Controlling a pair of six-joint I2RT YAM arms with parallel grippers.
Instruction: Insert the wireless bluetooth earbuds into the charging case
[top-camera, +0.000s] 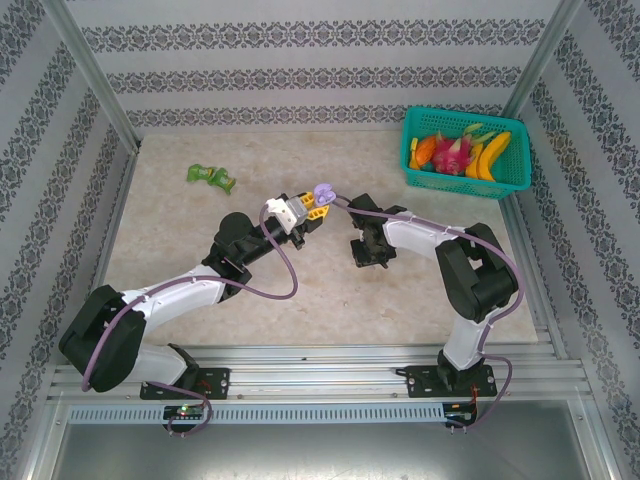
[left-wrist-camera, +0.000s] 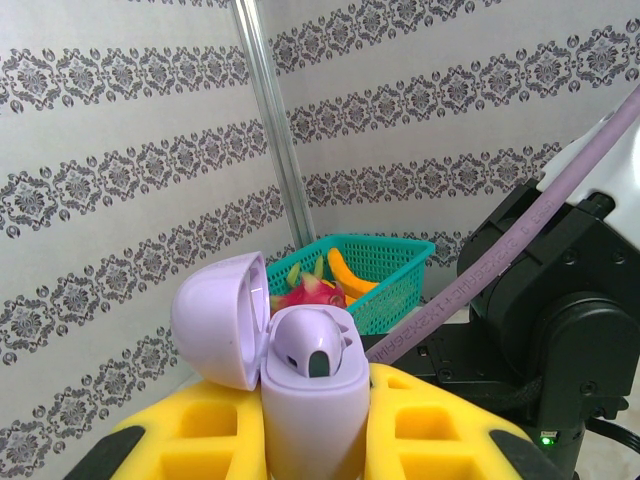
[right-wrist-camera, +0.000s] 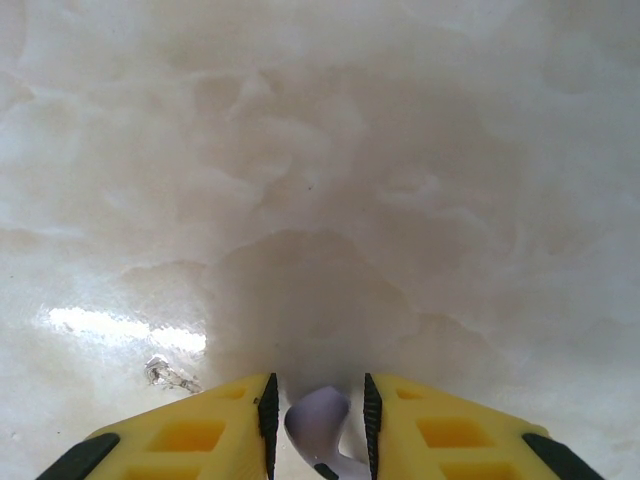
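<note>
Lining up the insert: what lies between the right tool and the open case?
Top view: only bare table between the right tool, open around an earbud, and the lilac case held in the left tool; a purple cable passes close by.

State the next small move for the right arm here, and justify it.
Probably close the right gripper on the lilac earbud, to carry it toward the lilac case, which the left gripper holds aloft, lid open, with a socket showing.

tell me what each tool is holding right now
left tool: closed on the open lilac charging case
right tool: nothing yet, open around a lilac earbud
</note>
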